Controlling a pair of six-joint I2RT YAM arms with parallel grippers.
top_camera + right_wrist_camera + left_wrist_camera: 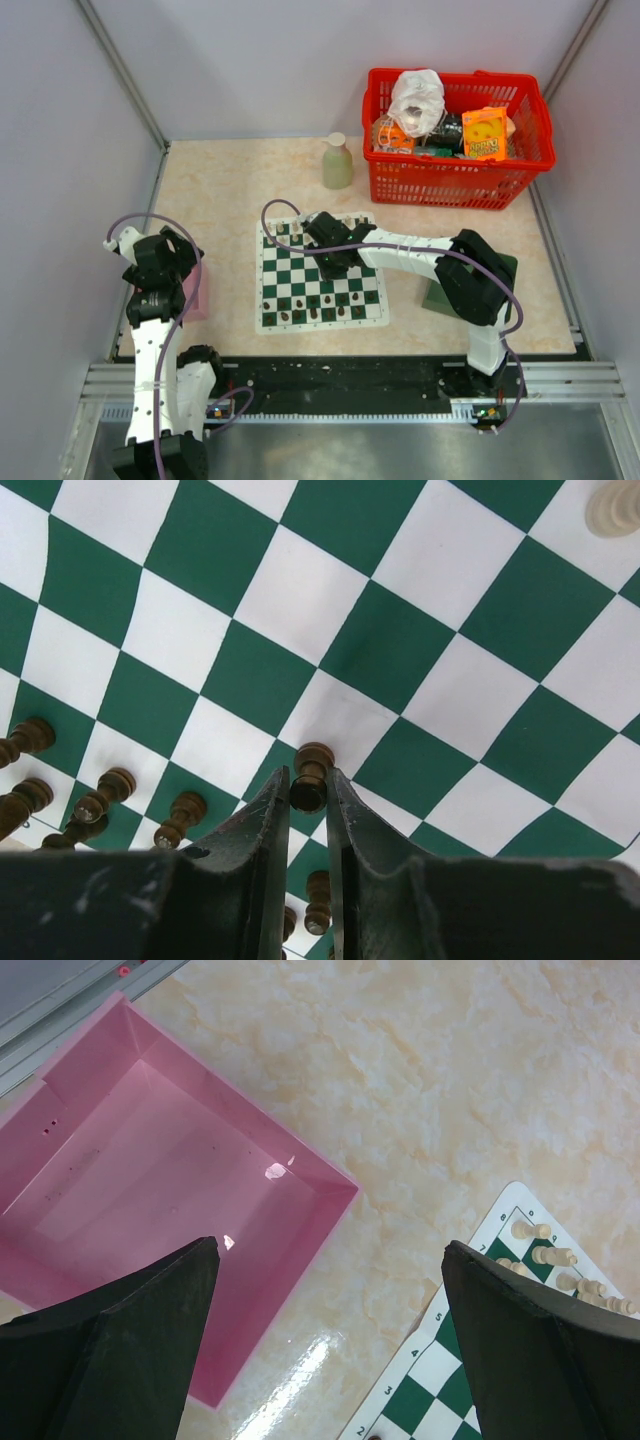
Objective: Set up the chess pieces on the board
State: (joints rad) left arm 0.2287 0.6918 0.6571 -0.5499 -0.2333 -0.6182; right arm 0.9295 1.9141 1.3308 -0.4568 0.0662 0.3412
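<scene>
The green and white board lies mid-table. Dark brown pieces stand along its near rows and cream pieces at its far left. My right gripper is over the board's far half. In the right wrist view it is shut on the head of a dark brown pawn, upright, its base at or just above the board. More dark pieces stand nearby. My left gripper is open and empty over the pink box left of the board.
A pink box sits at the left table edge, under the left arm. A red basket of packets and a pale bottle stand at the back. A dark green tray lies under the right arm.
</scene>
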